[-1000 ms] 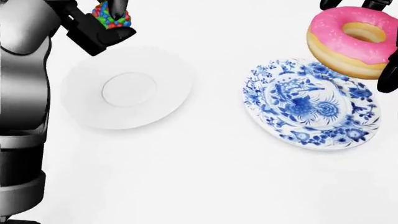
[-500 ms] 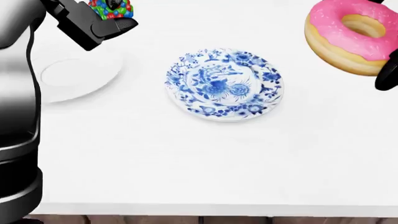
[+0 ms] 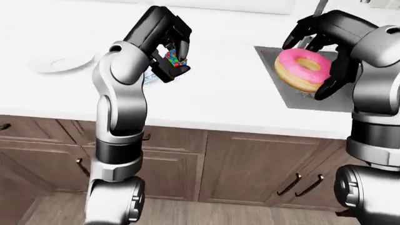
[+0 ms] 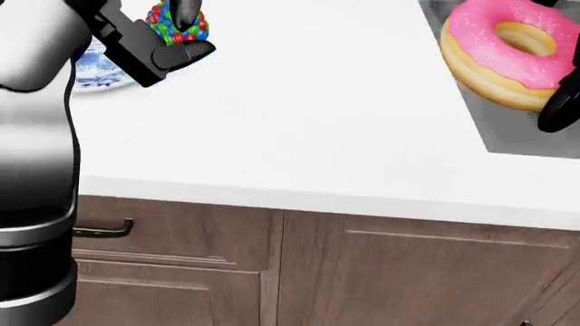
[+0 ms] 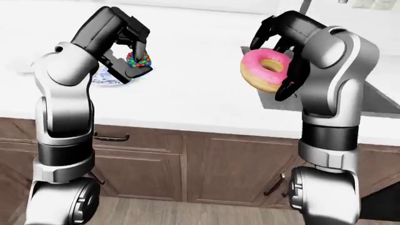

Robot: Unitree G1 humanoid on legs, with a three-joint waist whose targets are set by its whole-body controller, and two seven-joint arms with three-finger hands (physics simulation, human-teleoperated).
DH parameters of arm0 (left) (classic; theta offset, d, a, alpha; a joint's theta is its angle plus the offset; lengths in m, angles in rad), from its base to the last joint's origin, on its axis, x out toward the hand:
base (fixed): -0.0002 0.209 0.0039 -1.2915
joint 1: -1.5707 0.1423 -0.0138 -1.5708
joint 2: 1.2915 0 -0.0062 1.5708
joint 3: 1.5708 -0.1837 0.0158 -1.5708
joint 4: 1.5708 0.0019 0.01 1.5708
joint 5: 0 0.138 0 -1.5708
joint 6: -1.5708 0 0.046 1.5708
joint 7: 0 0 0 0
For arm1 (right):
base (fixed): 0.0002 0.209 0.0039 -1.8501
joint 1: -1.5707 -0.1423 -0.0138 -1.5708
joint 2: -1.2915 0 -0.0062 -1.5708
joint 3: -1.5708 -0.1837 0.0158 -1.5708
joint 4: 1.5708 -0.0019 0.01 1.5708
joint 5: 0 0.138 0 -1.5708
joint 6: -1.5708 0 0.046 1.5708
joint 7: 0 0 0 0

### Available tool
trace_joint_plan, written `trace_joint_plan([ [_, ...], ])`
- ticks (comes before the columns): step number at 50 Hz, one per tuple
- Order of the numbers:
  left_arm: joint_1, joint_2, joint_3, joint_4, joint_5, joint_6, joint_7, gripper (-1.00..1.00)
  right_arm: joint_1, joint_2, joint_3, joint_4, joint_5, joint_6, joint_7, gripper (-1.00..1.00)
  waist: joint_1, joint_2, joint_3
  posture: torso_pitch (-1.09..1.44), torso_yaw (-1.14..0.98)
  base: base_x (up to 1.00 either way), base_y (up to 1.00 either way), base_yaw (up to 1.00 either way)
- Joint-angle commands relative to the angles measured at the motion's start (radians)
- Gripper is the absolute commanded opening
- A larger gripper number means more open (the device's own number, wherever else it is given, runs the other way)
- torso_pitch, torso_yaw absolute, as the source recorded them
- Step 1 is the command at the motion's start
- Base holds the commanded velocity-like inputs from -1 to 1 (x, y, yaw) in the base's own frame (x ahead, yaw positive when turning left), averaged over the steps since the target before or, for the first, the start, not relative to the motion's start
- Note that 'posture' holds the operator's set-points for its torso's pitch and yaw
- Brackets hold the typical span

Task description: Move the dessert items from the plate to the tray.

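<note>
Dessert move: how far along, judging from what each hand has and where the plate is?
Done: both items are off the blue patterned plate, which shows only partly behind the left arm. In hand: left hand fingers close round the candy-covered ball; right hand holds the pink-frosted donut lifted over the sink corner. Left: set both down on the tray; no tray can be identified with confidence.

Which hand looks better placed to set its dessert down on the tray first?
Can't tell: no tray can be identified with confidence. The right hand holds the pink donut directly over the grey sink at the head view's right. The left hand, gripping the candy-covered treat, is far off by the blue plate.
</note>
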Motion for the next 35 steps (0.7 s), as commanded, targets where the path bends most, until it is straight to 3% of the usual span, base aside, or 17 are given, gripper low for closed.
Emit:
trace_joint_plan([
  [1, -0.031, 0.012, 0.006, -0.017, -0.001, -0.017, 0.01, -1.0, -0.033, -0.014, -0.013, -0.02, -0.002, -0.002, -0.016, -1.0, 0.001, 0.006, -0.006, 0.0, 0.0, 0.0, -1.0, 0.0],
  [2, -0.028, 0.011, 0.004, -0.021, 0.001, -0.015, 0.008, -1.0, -0.033, -0.016, -0.013, -0.02, -0.001, -0.002, -0.016, -1.0, 0.0, -0.006, -0.008, 0.0, 0.0, 0.0, -1.0, 0.0],
  [9, -0.017, 0.006, 0.003, -0.023, 0.004, -0.021, 0.008, -1.0, -0.031, -0.027, -0.016, -0.012, 0.003, -0.011, -0.015, -1.0, -0.01, 0.07, 0.009, 0.0, 0.0, 0.0, -1.0, 0.0],
  [10, -0.018, 0.007, 0.004, -0.024, 0.004, -0.02, 0.007, -1.0, -0.034, -0.029, -0.016, -0.015, 0.003, -0.009, -0.011, -1.0, -0.01, 0.089, 0.001, 0.0, 0.0, 0.0, -1.0, 0.0],
  [11, -0.019, 0.008, 0.004, -0.023, 0.004, -0.023, 0.007, -1.0, -0.033, -0.028, -0.016, -0.016, 0.002, -0.008, -0.011, -1.0, 0.005, 0.135, -0.019, 0.0, 0.0, 0.0, -1.0, 0.0],
  [12, -0.02, 0.008, 0.004, -0.022, 0.004, -0.023, 0.006, -1.0, -0.031, -0.027, -0.016, -0.018, 0.003, -0.008, -0.011, -1.0, 0.006, 0.104, 0.006, 0.0, 0.0, 0.0, -1.0, 0.0],
  [15, -0.019, 0.01, 0.005, -0.018, 0.003, -0.029, 0.008, -1.0, -0.031, -0.025, -0.015, -0.019, 0.002, -0.006, -0.013, -1.0, 0.001, 0.12, -0.03, 0.0, 0.0, 0.1, -1.0, 0.0],
  [18, -0.011, 0.01, 0.005, -0.019, 0.002, -0.038, 0.012, -1.0, -0.034, -0.025, -0.015, -0.019, 0.003, -0.006, -0.015, -1.0, 0.009, 0.091, -0.012, 0.0, 0.0, 0.11, -1.0, 0.0],
  [20, -0.011, 0.007, 0.003, -0.03, 0.005, -0.03, 0.005, -1.0, -0.034, -0.024, -0.015, -0.017, 0.004, -0.007, -0.017, -1.0, 0.012, 0.031, -0.018, 0.0, 0.0, 0.16, -1.0, 0.0],
  [21, -0.012, 0.006, 0.003, -0.028, 0.005, -0.032, 0.006, -1.0, -0.035, -0.024, -0.016, -0.018, 0.005, -0.005, -0.017, -1.0, 0.008, -0.048, -0.042, 0.0, 0.0, 0.17, -1.0, 0.0],
  [22, -0.012, 0.007, 0.004, -0.024, 0.004, -0.035, 0.009, -1.0, -0.036, -0.024, -0.016, -0.017, 0.006, -0.006, -0.018, -1.0, 0.001, -0.007, -0.007, 0.0, 0.0, 0.16, -1.0, 0.0],
  [25, -0.007, 0.002, 0.0, -0.018, 0.006, -0.04, 0.014, -1.0, -0.025, -0.025, -0.019, -0.023, 0.01, -0.005, -0.018, -1.0, -0.011, 0.01, -0.009, 0.0, 0.0, 0.16, -1.0, 0.0],
  [29, -0.008, -0.002, -0.001, -0.018, 0.009, -0.038, 0.014, -1.0, -0.023, -0.028, -0.021, -0.02, 0.016, -0.007, -0.023, -1.0, -0.013, 0.047, 0.016, 0.0, 0.0, 0.17, -1.0, 0.0],
  [31, -0.009, -0.004, -0.001, -0.02, 0.01, -0.036, 0.012, -1.0, -0.023, -0.028, -0.022, -0.024, 0.018, -0.006, -0.022, -1.0, -0.011, 0.071, 0.007, 0.0, 0.0, 0.16, -1.0, 0.0],
  [32, -0.007, -0.003, -0.002, -0.02, 0.01, -0.039, 0.014, -1.0, -0.021, -0.029, -0.022, -0.029, 0.018, -0.003, -0.019, -1.0, -0.001, 0.109, -0.011, 0.0, 0.0, 0.16, -1.0, 0.0],
  [34, -0.007, -0.003, 0.001, -0.012, 0.007, -0.046, 0.019, -1.0, -0.022, -0.028, -0.022, -0.031, 0.021, -0.001, -0.02, -1.0, -0.002, 0.105, -0.003, 0.0, 0.0, 0.17, -1.0, 0.0],
  [35, -0.007, -0.004, 0.0, -0.018, 0.009, -0.041, 0.015, -1.0, -0.022, -0.028, -0.021, -0.034, 0.021, 0.002, -0.018, -1.0, -0.004, 0.107, -0.018, 0.0, 0.0, 0.16, -1.0, 0.0],
])
